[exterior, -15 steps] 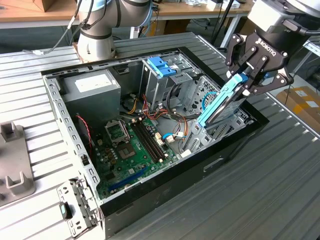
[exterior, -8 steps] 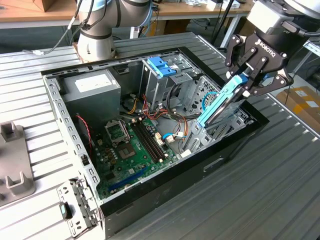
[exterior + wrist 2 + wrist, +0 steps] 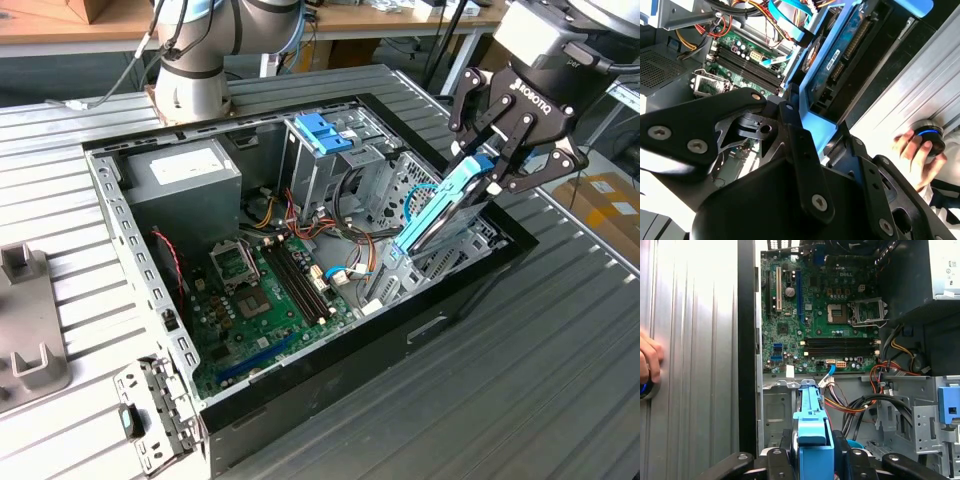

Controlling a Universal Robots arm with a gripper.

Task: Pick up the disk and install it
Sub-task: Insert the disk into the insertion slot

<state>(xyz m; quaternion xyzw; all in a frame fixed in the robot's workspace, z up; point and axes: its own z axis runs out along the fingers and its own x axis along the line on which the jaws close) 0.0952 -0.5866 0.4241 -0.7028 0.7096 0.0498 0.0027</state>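
The disk (image 3: 440,210) is a flat drive in a light-blue carrier. It hangs tilted over the open computer case (image 3: 120,230), at the exterior view's right. Its lower end dips into the metal drive bay (image 3: 420,265) at that side of the case. My gripper (image 3: 492,165) is shut on the disk's upper end, with black fingers on both faces. In the first wrist view the blue carrier edge (image 3: 812,435) stands between my fingers (image 3: 855,460). In the second wrist view the disk's underside and connector (image 3: 840,55) show past one finger (image 3: 800,145).
Inside the case are a green motherboard (image 3: 270,290), a grey power-supply box (image 3: 185,170), a blue bracket in the drive cage (image 3: 322,133) and loose cables (image 3: 345,270). A person's hand (image 3: 912,150) rests on a round knob (image 3: 929,136) on the slatted table (image 3: 560,370). Grey metal parts (image 3: 30,330) lie at the left.
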